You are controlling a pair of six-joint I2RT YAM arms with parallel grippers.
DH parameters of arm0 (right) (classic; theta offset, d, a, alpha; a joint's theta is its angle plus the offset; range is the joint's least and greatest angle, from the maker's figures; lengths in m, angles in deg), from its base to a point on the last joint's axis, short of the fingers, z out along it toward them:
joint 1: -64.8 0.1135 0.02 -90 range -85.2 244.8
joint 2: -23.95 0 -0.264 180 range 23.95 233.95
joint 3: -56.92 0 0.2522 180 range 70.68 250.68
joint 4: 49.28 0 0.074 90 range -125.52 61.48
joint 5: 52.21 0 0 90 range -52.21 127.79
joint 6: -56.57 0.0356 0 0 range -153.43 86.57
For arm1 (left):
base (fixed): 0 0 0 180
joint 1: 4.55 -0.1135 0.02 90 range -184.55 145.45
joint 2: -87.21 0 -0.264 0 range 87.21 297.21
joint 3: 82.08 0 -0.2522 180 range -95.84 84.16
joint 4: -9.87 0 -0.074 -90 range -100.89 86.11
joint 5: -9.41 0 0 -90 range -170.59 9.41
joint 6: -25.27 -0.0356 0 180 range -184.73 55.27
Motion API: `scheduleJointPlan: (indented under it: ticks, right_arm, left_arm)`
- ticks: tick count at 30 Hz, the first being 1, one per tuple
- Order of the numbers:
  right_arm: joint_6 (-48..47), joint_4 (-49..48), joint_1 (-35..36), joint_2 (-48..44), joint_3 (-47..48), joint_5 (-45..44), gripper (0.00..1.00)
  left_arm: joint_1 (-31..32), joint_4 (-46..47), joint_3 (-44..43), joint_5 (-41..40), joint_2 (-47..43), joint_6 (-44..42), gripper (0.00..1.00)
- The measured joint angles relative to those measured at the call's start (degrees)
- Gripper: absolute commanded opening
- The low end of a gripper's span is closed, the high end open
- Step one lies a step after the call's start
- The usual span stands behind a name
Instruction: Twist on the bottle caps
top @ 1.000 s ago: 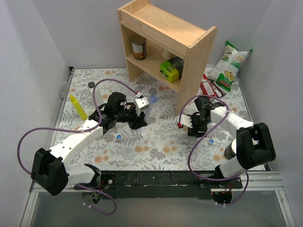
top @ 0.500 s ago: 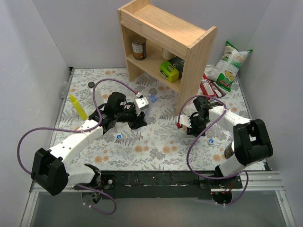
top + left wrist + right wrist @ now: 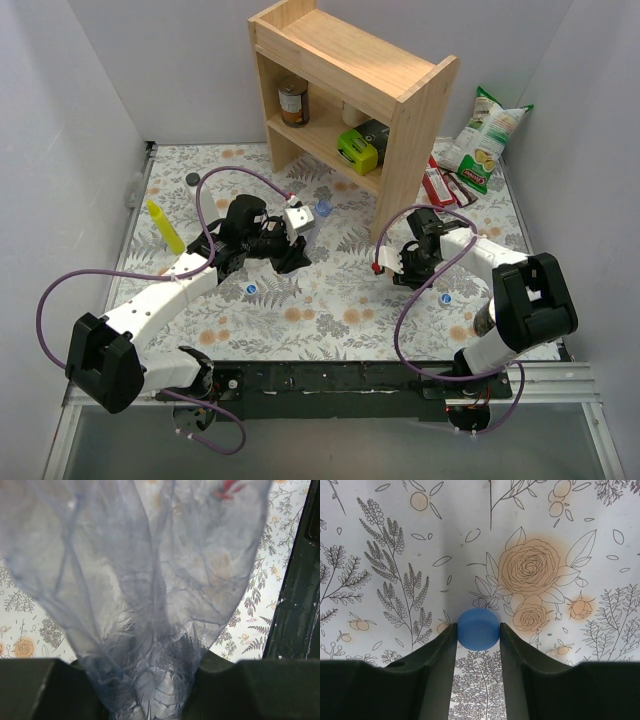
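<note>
A blue bottle cap (image 3: pixel 478 630) lies on the floral mat, and my right gripper (image 3: pixel 478 626) is closing on it, both fingers at its sides. From above, that gripper (image 3: pixel 398 268) sits low on the mat to the right of centre. My left gripper (image 3: pixel 150 692) is shut on a crumpled clear, slightly bluish bottle (image 3: pixel 140 580) that fills the left wrist view. In the top view the left gripper (image 3: pixel 292 250) is left of centre, with the bottle's bluish end just beyond it. Two more blue caps (image 3: pixel 251 288) (image 3: pixel 446 297) lie loose on the mat.
A wooden shelf (image 3: pixel 400 110) stands at the back with a can (image 3: pixel 292 100) and a green box (image 3: pixel 358 150) inside. A yellow squeeze bottle (image 3: pixel 165 226) lies at the left. A chip bag (image 3: pixel 485 135) and red packets (image 3: pixel 440 185) sit at the back right.
My right gripper's fingers are closing in on the blue cap, and that arm has moved slightly down. The left arm and its bottle have not moved.
</note>
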Motion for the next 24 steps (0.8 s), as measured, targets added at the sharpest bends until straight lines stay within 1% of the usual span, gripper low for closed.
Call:
scheduleJointPlan:
  ticks: [2, 5, 8, 10, 13, 15, 17, 20, 24]
  right_arm:
    - [0.35, -0.28, 0.13, -0.52, -0.22, 0.11, 0.38]
    - [1.22, 0.61, 0.72, -2.34, -0.33, 0.94, 0.35]
    - [3.52, 6.80, 2.36, -6.60, 2.99, 3.96, 0.36]
    - [5.62, 10.56, 4.44, -10.05, 8.09, 6.38, 0.36]
    - [11.39, 14.95, 10.36, -14.43, 18.69, 8.90, 0.35]
    - [15.65, 17.25, 14.88, -15.72, 26.53, 10.51, 0.34]
    - [19.61, 19.58, 18.27, -15.47, 33.57, 11.43, 0.34]
    - [23.63, 23.04, 20.90, -12.83, 42.36, 12.22, 0.34]
    - [25.31, 26.12, 24.24, -8.44, 48.54, 11.89, 0.33]
  left_arm:
    - [-0.02, 0.02, 0.00, -0.02, 0.13, -0.09, 0.00]
    - [0.00, 0.04, 0.00, 0.04, 1.03, -1.14, 0.00]
    - [0.00, 0.15, 0.26, 1.36, 2.12, -3.19, 0.00]
    - [0.00, 0.90, 1.68, 2.99, 2.19, -5.07, 0.00]
    - [0.11, 2.73, 5.33, 5.97, 1.66, -6.54, 0.00]
    - [0.15, 5.22, 9.42, 8.26, 0.02, -6.40, 0.00]
    - [0.44, 7.91, 12.76, 9.92, -1.77, -5.97, 0.00]
    - [0.85, 11.13, 15.37, 12.22, -2.84, -5.81, 0.00]
    - [1.49, 14.27, 17.20, 13.55, -2.78, -9.09, 0.00]
